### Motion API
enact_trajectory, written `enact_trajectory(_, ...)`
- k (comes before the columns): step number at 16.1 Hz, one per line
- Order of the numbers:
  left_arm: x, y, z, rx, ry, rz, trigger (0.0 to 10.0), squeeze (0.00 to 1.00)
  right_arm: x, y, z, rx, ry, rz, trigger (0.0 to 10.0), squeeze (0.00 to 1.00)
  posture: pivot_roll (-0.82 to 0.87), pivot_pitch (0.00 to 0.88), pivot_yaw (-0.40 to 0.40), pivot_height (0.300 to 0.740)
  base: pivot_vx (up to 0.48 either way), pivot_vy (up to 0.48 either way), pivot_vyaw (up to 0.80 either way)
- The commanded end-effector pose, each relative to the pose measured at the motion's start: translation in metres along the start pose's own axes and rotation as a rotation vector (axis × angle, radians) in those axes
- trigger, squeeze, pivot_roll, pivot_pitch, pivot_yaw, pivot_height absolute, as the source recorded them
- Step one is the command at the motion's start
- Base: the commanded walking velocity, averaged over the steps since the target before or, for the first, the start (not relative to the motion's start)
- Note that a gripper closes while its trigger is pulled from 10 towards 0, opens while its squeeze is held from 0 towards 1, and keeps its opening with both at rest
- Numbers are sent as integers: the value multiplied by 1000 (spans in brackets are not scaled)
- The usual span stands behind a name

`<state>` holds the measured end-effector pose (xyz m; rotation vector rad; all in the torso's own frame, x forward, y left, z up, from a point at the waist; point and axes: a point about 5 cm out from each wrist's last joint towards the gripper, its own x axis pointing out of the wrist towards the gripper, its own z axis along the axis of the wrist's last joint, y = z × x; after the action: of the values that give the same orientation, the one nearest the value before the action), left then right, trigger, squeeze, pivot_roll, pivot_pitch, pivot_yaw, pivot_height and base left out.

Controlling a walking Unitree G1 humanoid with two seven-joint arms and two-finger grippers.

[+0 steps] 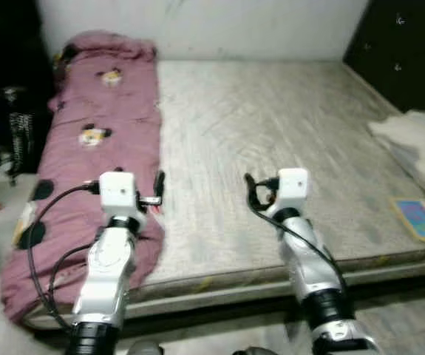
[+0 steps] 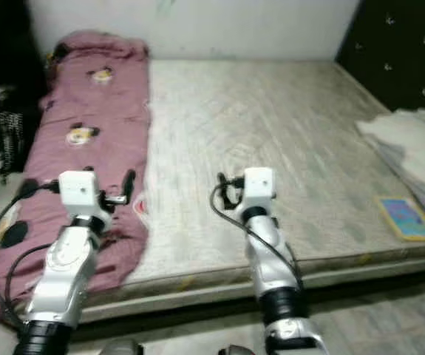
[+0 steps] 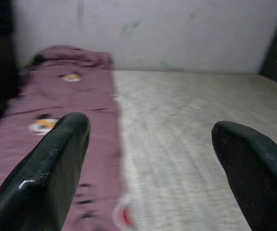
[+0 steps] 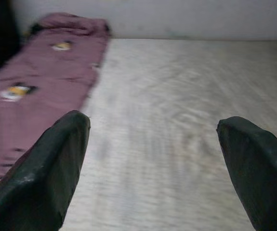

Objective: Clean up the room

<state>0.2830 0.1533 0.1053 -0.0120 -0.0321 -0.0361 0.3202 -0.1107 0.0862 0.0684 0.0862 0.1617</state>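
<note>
From the head camera I see a bare mattress [image 1: 286, 140] with a mauve blanket [image 1: 101, 126] along its left edge, a white cloth [image 1: 419, 140] and a book [image 1: 419, 220] at right. My left gripper [image 3: 150, 144] hangs wide open over the blanket's edge, empty. My right gripper [image 4: 152, 149] is spread wide, empty, above mattress.

The blanket [image 1: 101, 140] is dusty pink with yellow, white and black cartoon prints. The mattress [image 1: 271, 140] is pale grey-beige with a faint woven pattern. The book [image 1: 420, 220] has a yellow border around blue. The folded cloth [image 1: 419, 140] is cream-white.
</note>
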Motion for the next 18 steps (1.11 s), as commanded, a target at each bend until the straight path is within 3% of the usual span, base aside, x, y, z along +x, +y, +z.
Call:
enact_trajectory(1,2,-2,3,-6,-4,0,10000,0,0,-4,3,-17,-6,-3,10000,0,62,0,-37,740,0,480,0)
enact_trajectory(12,3,-3,3,-21,-8,14,10000,0,1,-3,3,-23,-3,-3,10000,0,59,0,-34,740,0,480,0)
enact_trajectory(14,3,-4,6,-8,-24,9,10000,0,0,-3,3,-22,-4,-4,10000,0,58,0,-34,740,0,0,0)
enact_trajectory(15,3,-3,8,14,-35,23,10000,0,1,-3,3,-21,-5,-4,10000,0,58,0,-34,740,0,0,0)
enact_trajectory(17,-1,7,12,140,-48,132,10000,0,0,-3,3,-18,-9,-5,10000,0,60,0,-31,740,0,0,0)
enact_trajectory(18,-4,7,13,42,-72,-34,10000,0,0,-4,6,-20,-31,-14,10000,0,64,0,-30,740,0,0,0)
